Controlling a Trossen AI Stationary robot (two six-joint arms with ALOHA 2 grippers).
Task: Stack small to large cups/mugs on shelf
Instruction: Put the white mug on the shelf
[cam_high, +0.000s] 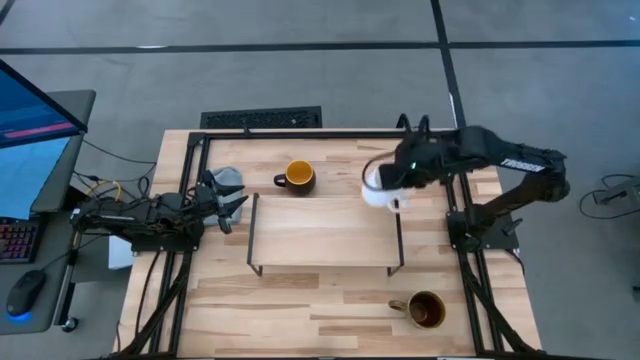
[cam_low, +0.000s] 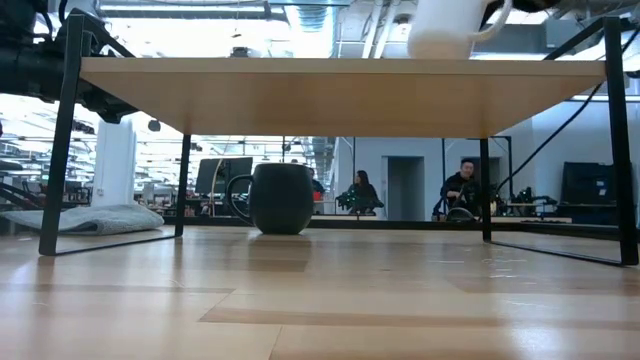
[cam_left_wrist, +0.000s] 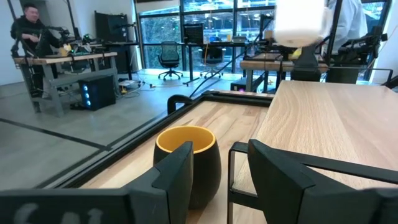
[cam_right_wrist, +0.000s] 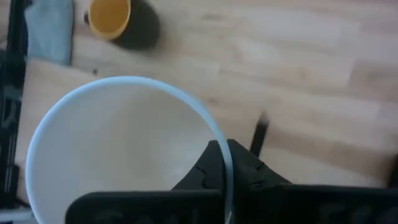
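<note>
The right claw (cam_right_wrist: 225, 163) pinches the white mug's (cam_high: 379, 187) rim at the shelf's (cam_high: 325, 232) two o'clock corner, ready to set down. The left claw (cam_high: 228, 205) waits open at nine o'clock.

Three mugs: one white (cam_high: 380, 187), one dark with a yellow inside (cam_high: 298, 177), one olive-brown (cam_high: 426, 310). One wooden shelf (cam_high: 325, 232). One grey cloth (cam_high: 226, 180).

shelf (cam_high: 325, 232) top bare, white mug (cam_high: 378, 187) at corner
</note>
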